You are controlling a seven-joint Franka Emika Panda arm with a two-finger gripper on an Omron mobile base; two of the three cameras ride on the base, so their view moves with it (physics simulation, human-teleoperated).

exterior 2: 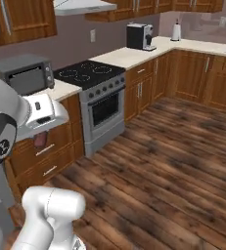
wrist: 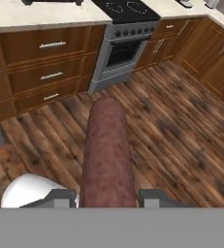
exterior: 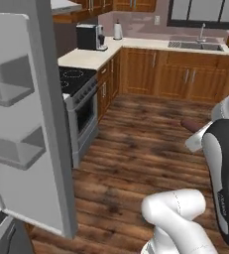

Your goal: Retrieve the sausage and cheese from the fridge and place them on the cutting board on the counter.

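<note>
Sausage is gripped between the jaws, its long axis running straight out ahead of them, carried above the wooden floor. The open fridge door is seen at the near left; the bench lies beyond, left of the stove.

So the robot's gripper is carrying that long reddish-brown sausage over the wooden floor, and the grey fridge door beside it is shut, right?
Not quite. The grey fridge door stands open: the left base view shows its inner shelves facing out. The rest holds: in the hand view, the gripper carries the long reddish-brown sausage over the wooden floor.
</note>
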